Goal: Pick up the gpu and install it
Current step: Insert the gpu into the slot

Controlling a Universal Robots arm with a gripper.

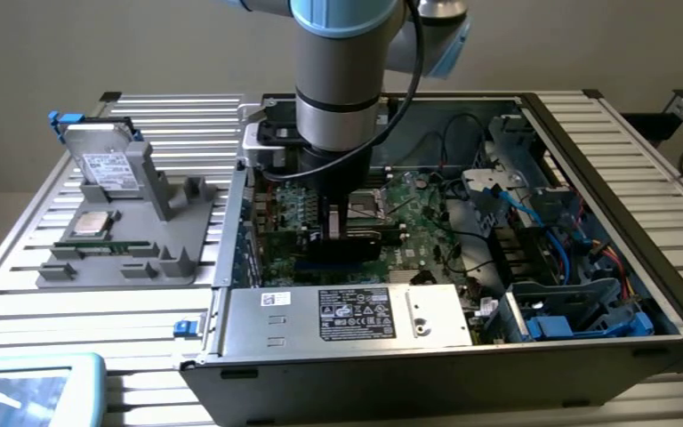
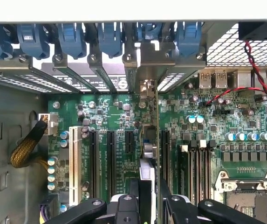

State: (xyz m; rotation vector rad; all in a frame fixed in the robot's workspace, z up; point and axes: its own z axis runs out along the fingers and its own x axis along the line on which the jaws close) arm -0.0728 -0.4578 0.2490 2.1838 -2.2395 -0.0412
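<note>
Arm [image 1: 339, 80] reaches straight down into the open PC case [image 1: 603, 160] sitting on the slatted desk [image 1: 33, 267]. Fingers [image 2: 151, 203] are closed on the gpu [image 2: 148, 158], gripping it by its upper edge; the black finger linkages [image 2: 84, 212] flank the card on both sides.

The gpu stands on edge, vertical, directly below the fingers, running away from them toward the rear wall of the case. Its far end with the silver bracket [image 2: 145, 88] sits up against the row of rear slot openings, under the blue retention clips [image 2: 110, 37]. Its lower edge is down at motherboard [image 2: 194, 140] level, in line with the expansion slots; cannot tell if it is fully seated.

To one side of the fingers: black expansion slots [image 2: 110, 163] and a white slot [image 2: 73, 163], then a braided yellow cable [image 2: 26, 147] by the case wall. To the other side: memory slots [image 2: 191, 168], empty CPU socket [image 2: 245, 196], red-black twisted wire [image 2: 259, 70] running to the rear fan area.

In the exterior view the fingers are deep in the case over the green board, near the exterior view's left wall. Power supply [image 1: 341, 316] lies closer to the camera than the fingers. Well apart, outside the case on the exterior view's left, a grey parts holder [image 1: 128, 253] carries a hard drive [image 1: 104, 165] upright and a CPU [image 1: 90, 224] lying flat.
</note>
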